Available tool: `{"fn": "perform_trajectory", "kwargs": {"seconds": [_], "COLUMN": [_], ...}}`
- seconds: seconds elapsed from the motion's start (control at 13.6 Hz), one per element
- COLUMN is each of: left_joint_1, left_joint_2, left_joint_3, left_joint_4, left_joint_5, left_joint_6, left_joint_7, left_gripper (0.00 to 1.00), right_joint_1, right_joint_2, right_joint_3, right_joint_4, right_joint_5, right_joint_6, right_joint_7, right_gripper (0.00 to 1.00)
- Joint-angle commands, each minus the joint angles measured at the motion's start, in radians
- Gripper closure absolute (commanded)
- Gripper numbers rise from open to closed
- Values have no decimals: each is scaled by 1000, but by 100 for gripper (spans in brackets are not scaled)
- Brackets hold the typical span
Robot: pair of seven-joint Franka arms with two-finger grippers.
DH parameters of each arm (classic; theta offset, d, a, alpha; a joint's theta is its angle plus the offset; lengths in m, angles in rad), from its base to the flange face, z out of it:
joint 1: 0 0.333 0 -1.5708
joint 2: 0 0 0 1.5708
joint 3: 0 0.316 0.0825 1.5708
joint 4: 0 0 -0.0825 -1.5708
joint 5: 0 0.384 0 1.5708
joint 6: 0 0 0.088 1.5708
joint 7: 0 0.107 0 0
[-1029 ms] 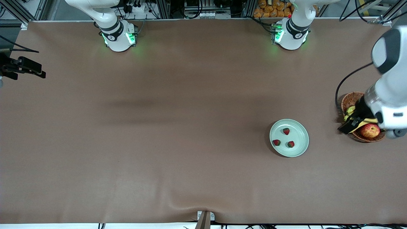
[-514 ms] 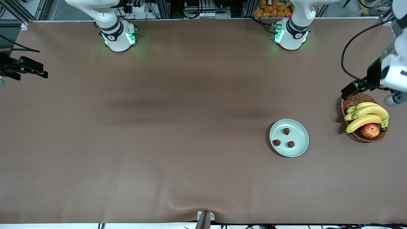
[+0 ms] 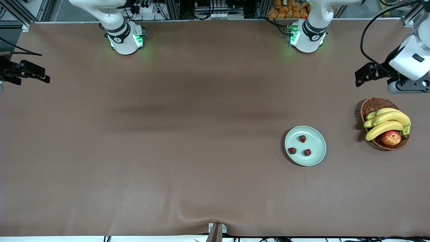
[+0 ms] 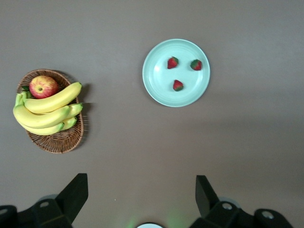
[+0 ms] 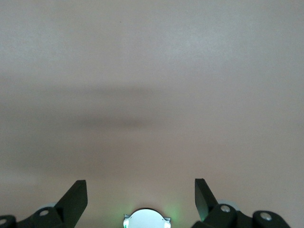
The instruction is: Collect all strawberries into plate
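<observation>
While both arms stand off: task appears complete.
Strawberries: all three lie on the plate, apart from one another.
Left gripper: jaws wide, empty; it has risen off the basket, now uncovered, with bananas and apple.
Right gripper: wide, empty, waiting over bare table.

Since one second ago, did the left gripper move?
Yes. The left gripper went from over the basket toward the robots' bases, open and empty.
</observation>
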Motion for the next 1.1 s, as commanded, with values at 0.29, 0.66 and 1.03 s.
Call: {"fn": "perform_trajectory", "kwargs": {"seconds": [0.29,0.66,1.03], "left_joint_1": [4,7,2], "left_joint_2": [-13,-6,-1], "left_joint_3": [-26,-23,-26], "left_joint_4": [44,61,57], "left_joint_5": [-22,-29,-28], "left_joint_6": [-32,-34,-35], "left_joint_7": [19,26,26], "left_gripper": [0,0,0], "right_joint_1": [-13,-16,-18], "right_joint_2": [-8,-9,-8], "right_joint_3": [3,3,3], "right_joint_4": [4,2,1], "right_joint_5": [-5,-7,-7], "right_joint_6": [14,10,10], "right_joint_7": [77,123,123], "right_gripper": [0,0,0]}}
